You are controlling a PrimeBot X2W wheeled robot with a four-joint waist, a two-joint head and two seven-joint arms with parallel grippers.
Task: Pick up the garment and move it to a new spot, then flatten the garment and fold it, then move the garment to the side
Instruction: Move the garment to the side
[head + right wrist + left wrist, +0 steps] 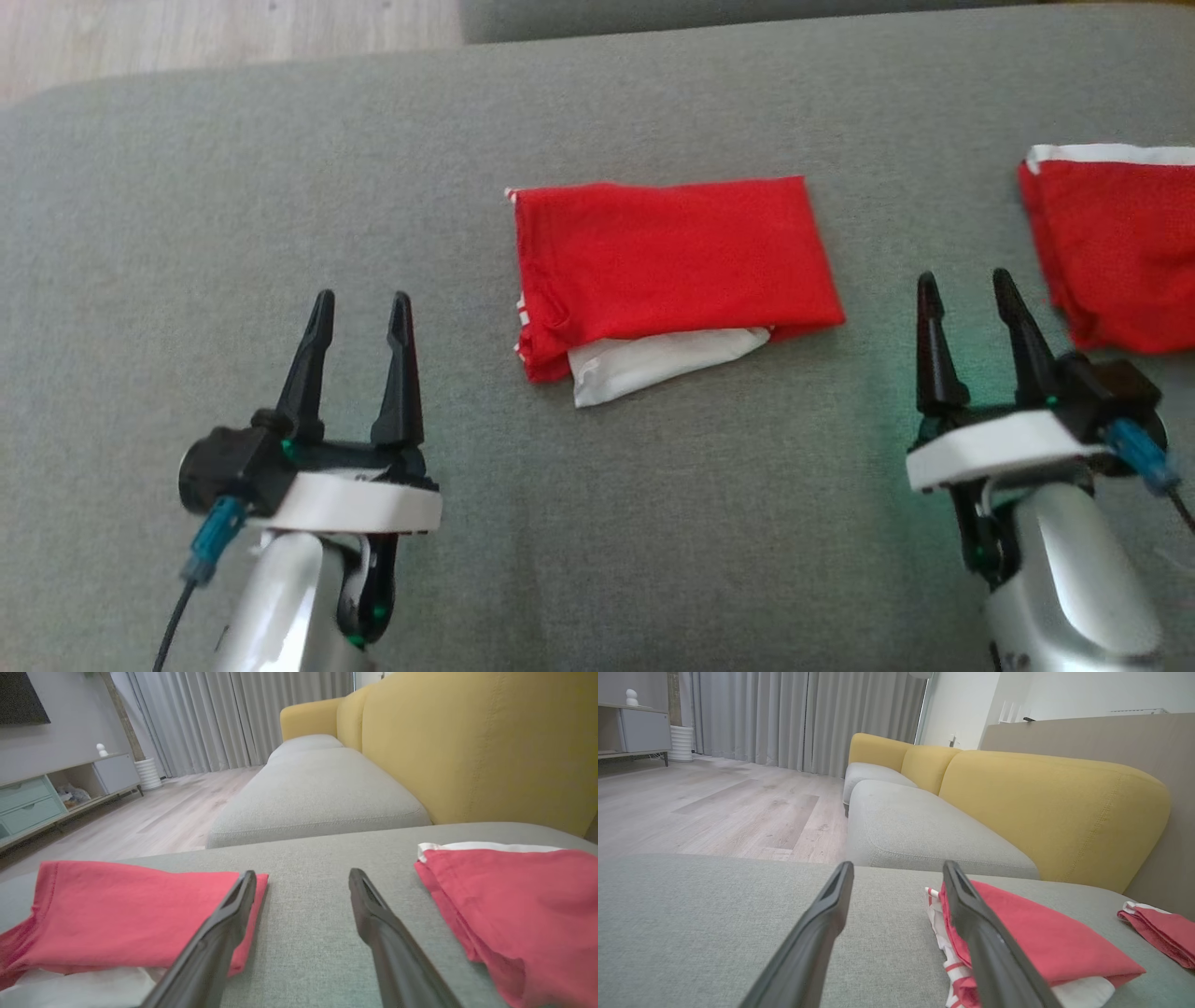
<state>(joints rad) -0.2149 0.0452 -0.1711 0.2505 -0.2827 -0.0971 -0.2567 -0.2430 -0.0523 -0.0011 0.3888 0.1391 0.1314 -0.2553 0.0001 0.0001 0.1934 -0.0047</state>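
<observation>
Garment (672, 261) sat folded mid-cushion (187, 187), away from edges; second red bundle (1120, 243) by right edge. Left gripper (362, 299) and right gripper (963, 277) both empty, fingers spread. Looked soft, light, floppy, so you'd have wanted pinches at both short ends so layers didn't spill.

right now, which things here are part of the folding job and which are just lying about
Job: folded red and white garment in the middle of the grey cushion; left gripper and right gripper, both open, empty.

Lying about: second red garment at the right, likely already set aside; yellow sofa back; curtains.
</observation>
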